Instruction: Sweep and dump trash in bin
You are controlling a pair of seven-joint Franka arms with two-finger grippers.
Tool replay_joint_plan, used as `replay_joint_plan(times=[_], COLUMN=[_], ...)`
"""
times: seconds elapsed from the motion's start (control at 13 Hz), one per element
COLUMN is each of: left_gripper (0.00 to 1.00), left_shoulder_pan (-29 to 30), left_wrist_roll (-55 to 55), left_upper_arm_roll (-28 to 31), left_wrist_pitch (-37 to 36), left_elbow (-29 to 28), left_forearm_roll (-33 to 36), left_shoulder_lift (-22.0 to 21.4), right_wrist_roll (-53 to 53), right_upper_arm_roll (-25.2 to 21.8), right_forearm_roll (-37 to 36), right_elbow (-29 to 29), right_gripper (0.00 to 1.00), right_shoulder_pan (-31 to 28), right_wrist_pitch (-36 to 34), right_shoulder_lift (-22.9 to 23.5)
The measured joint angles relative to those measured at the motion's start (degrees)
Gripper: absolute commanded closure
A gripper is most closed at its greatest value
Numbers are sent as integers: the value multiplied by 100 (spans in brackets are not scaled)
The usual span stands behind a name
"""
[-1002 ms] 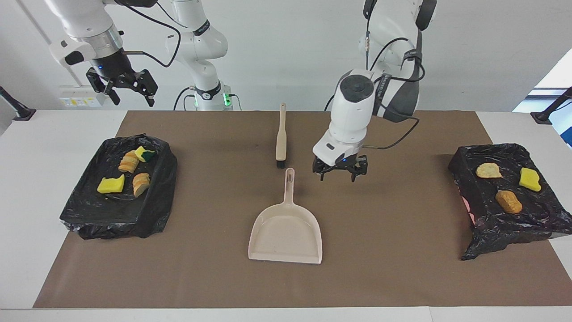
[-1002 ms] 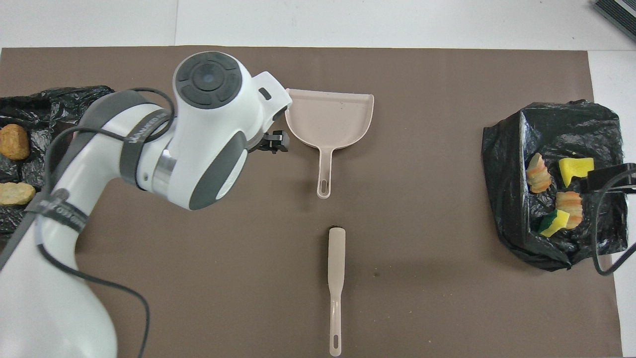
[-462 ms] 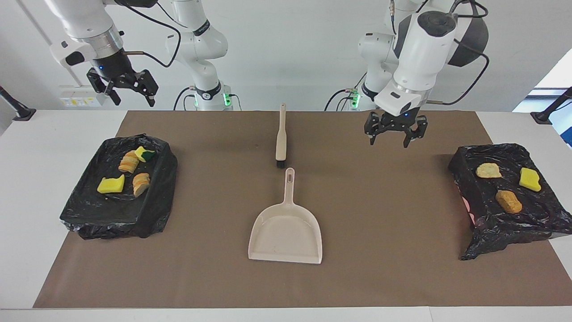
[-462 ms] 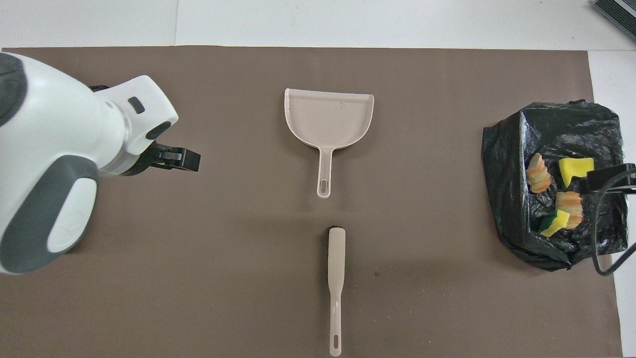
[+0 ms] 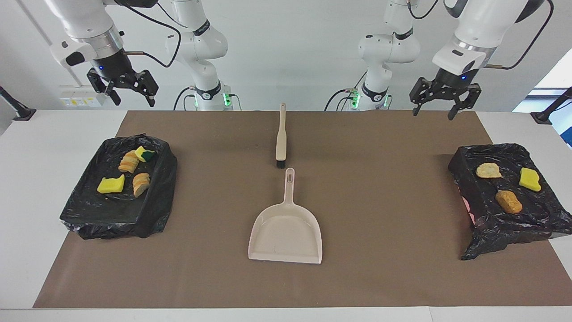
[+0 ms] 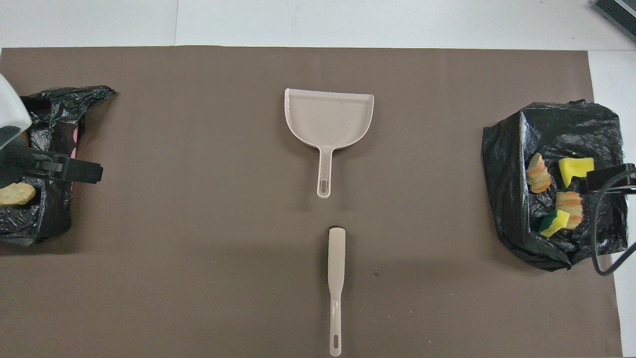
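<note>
Grippers, left [image 5: 445, 99] and right [image 5: 124, 88], hang wide open and empty above the brown paper mat [image 5: 384, 188], beige plastic dustpan [image 5: 286, 230] untouched.

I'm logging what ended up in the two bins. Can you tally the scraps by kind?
Yellow sponge pieces: 3, one of them green-backed
Tan-orange bread-like chunks: 4
Total: 7 scraps, 4 in the bin at the right arm's end, 3 in the bin at the left arm's end.

Seven trash scraps [image 5: 110, 184], two bins [image 5: 89, 214], one dustpan [image 5: 286, 235], one brush [image 5: 281, 138].
</note>
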Motion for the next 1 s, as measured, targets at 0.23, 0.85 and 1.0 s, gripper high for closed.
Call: replay_joint_plan(times=[0.23,0.85,1.0], left_gripper=[0,0,0], left_shoulder_pan=[219,286,347], left_wrist_roll=[374,404,404], left_upper_arm_roll=[3,-3,9], left_wrist_pitch=[-481,-811,-846], left_elbow=[450,846,838], left_forearm_roll=[0,-4,-4], left_shoulder_lift=[183,467,457], right_wrist_roll=[0,-1,-1], right_upper_arm_roll=[0,2,2], right_forearm_roll=[0,0,0], right_elbow=[0,-6,-9], right_gripper=[0,0,0], right_shoulder_pan=[0,7,7], right_wrist_pitch=[0,0,0], right_shoulder_lift=[0,0,0])
